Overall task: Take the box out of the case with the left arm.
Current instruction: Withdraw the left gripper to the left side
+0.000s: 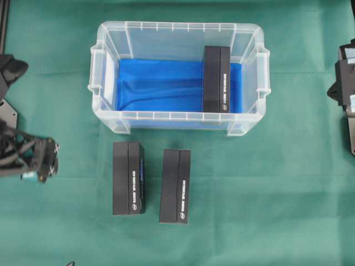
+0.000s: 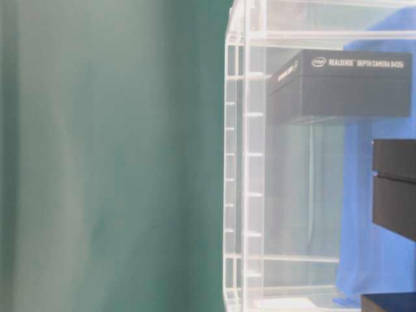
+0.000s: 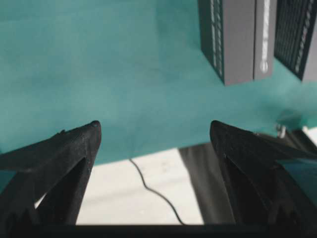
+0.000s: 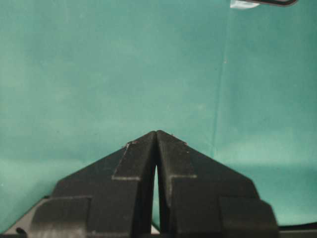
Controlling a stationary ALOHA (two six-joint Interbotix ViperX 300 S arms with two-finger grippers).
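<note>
A clear plastic case [image 1: 105,83] with a blue cloth on its floor stands at the top middle of the overhead view. One black box [image 1: 217,78] stands inside it, at its right end; the table-level view shows this box [image 2: 344,84] through the case wall [image 2: 253,175]. Two more black boxes [image 1: 128,177] [image 1: 175,185] lie on the green cloth in front of the case. My left gripper [image 1: 40,166] is at the far left edge, away from the case, open and empty [image 3: 154,130]. My right gripper [image 4: 156,133] is shut, with nothing between its fingers.
Green cloth [image 1: 266,210] covers the table. The right arm [image 1: 345,83] rests at the far right edge. In the left wrist view the two outer boxes [image 3: 237,39] lie ahead to the right, and the table edge with a cable [image 3: 153,188] shows below.
</note>
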